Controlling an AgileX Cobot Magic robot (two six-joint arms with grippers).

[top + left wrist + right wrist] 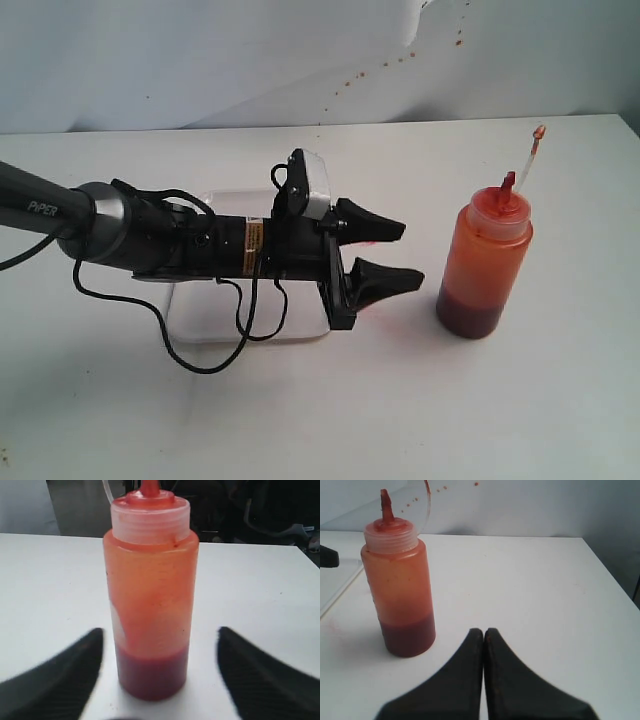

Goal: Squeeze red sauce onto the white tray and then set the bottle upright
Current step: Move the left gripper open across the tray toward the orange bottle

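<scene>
We judge the task barely begun: the bottle (485, 265) stands upright toward the right edge of the table (560, 400), our left pincer (410, 255) spread and clear of it, our right pincer (483, 630) clenched on nothing, and the left arm (150, 235) hides much of the white tray (195, 305), with the squeezing still to come.

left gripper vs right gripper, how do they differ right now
The left gripper has its jaws open; the right gripper has them pressed shut. The left gripper faces the bottle squarely, its gap lined up with it; the right gripper points past the bottle's side. Both are black, and neither touches the upright bottle.
</scene>
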